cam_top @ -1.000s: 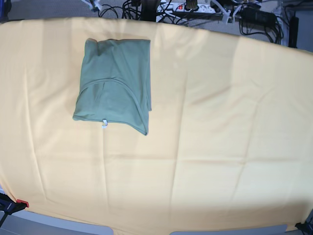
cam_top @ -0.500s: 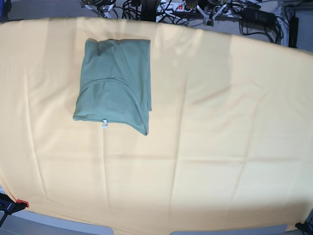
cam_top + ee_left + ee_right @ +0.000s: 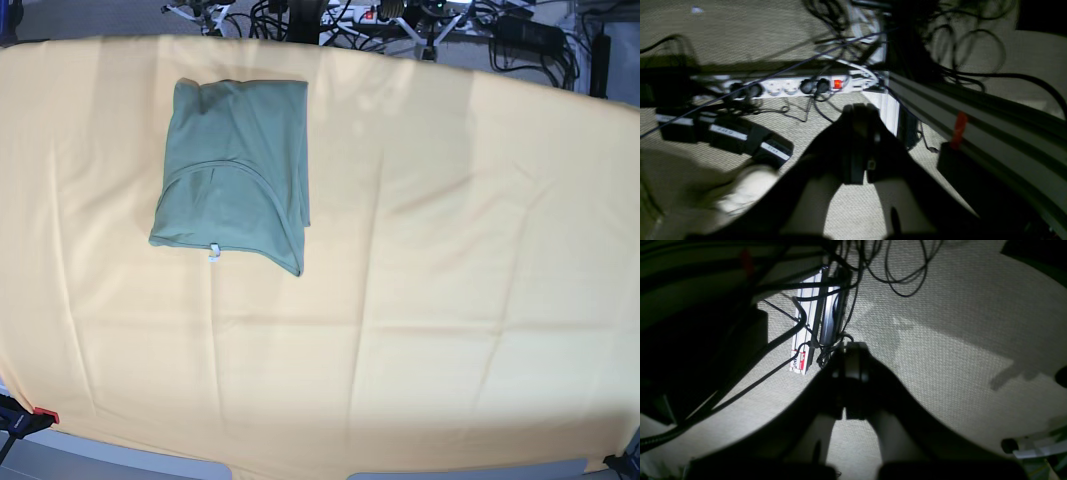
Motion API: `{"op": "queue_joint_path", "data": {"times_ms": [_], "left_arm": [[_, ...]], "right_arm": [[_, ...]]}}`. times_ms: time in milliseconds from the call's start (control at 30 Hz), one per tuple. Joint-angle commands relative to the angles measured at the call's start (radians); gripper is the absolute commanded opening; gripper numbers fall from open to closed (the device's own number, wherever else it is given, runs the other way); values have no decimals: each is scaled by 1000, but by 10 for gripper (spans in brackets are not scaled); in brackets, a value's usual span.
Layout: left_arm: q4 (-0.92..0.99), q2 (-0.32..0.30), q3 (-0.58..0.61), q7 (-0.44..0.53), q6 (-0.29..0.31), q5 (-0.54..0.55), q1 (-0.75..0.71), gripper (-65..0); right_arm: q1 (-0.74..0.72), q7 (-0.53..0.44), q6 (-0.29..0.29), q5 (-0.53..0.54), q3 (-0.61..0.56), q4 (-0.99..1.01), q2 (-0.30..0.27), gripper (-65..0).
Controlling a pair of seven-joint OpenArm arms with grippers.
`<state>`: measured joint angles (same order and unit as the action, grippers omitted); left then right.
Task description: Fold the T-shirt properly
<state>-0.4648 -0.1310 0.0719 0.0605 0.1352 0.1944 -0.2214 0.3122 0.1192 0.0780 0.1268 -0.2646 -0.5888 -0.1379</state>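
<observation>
The sage-green T-shirt [image 3: 233, 170] lies folded into a compact rectangle on the left far part of the table, a small white tag [image 3: 212, 252] at its near edge. Neither gripper touches it. My left gripper [image 3: 861, 111] is shut with nothing in it and hangs over the carpeted floor beyond the table. Likewise shut and empty, my right gripper [image 3: 853, 348] hangs above the floor and cables. In the base view only small pale bits of the arms show past the table's far edge.
A large orange-yellow cloth [image 3: 420, 300] covers the whole table. Behind the far edge lie a white power strip [image 3: 790, 87], black adapters [image 3: 723, 133] and tangled cables [image 3: 893, 270]. A metal frame rail [image 3: 990, 126] runs at the right of the left wrist view.
The T-shirt has stayed put. The pale arm parts past the table's far edge have shifted slightly.
</observation>
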Motion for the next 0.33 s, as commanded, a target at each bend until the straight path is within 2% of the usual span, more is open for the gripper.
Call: {"op": "queue_joint_path", "data": {"times_ms": [0, 300], "left_arm": [[-5, -2, 0, 11, 6, -2, -2, -650], [-5, -2, 0, 10, 6, -3, -3, -650]], "right_arm": [[4, -3, 5, -5, 3, -3, -9, -650], [3, -4, 23, -5, 3, -3, -9, -650]]}}
